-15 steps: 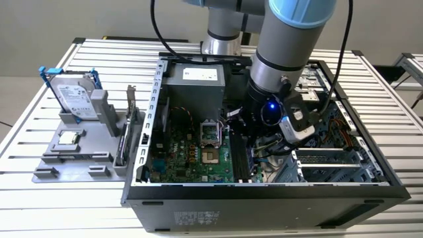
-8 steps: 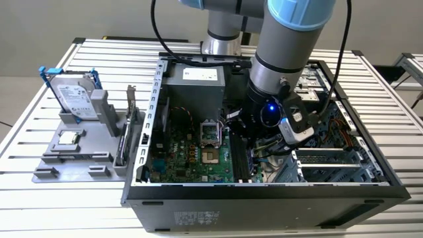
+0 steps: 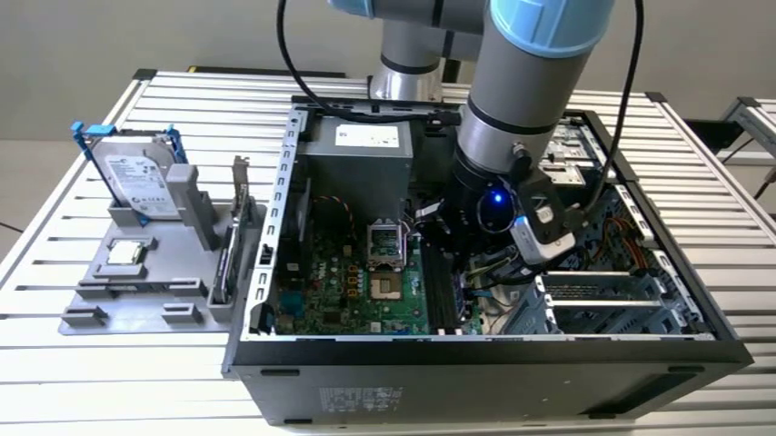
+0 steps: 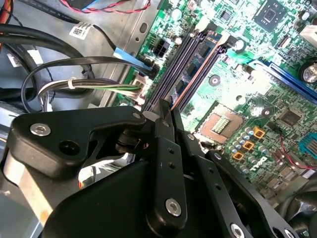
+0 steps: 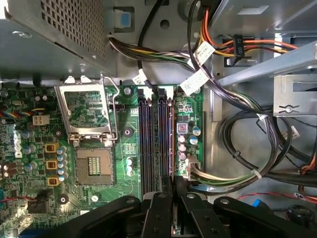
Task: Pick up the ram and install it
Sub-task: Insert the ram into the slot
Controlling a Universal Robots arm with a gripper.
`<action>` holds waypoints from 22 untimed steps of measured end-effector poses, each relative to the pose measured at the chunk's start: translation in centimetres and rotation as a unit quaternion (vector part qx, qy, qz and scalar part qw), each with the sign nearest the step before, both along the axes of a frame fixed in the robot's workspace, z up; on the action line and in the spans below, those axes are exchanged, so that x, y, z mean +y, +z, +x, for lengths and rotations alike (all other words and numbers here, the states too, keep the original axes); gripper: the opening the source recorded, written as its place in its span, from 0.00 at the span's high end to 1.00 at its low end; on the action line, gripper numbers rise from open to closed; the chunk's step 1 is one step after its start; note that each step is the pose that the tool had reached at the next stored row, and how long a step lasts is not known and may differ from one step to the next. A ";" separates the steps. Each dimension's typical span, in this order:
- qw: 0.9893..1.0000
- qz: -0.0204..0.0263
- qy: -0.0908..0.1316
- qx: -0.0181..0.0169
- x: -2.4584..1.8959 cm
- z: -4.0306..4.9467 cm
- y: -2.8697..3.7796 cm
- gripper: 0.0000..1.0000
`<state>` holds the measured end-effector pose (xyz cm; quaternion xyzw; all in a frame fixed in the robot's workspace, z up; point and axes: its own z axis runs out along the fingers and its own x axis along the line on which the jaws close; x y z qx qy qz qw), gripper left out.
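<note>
The ram (image 4: 199, 63) is a thin blue stick standing on edge in a black memory slot on the green motherboard (image 4: 277, 84). In the first wrist view I see the ram (image 5: 171, 135) edge-on as a narrow line beside the two black slots (image 5: 144, 139). My gripper (image 4: 167, 107) sits over the ram's near end, its black fingers (image 5: 159, 208) pressed close on the thin board. In the exterior view the gripper (image 3: 461, 272) reaches down into the open computer case, over the slots next to the CPU socket (image 3: 383, 238).
Bundled cables (image 5: 237, 148) and drive bays (image 3: 606, 300) crowd the case beside the slots. The power supply (image 3: 363, 145) sits at the case's far end. On the exterior view's left, a grey fixture (image 3: 145, 291) holds a hard drive (image 3: 134, 177) and a dark card (image 3: 236, 236).
</note>
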<state>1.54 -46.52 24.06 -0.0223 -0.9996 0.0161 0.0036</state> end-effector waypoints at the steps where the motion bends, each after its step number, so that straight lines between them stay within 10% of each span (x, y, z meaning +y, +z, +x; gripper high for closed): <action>1: 1.000 0.000 0.000 0.000 0.03 0.00 -0.06 1.00; 22: 1.000 0.000 0.000 0.000 0.46 0.00 -1.15 1.00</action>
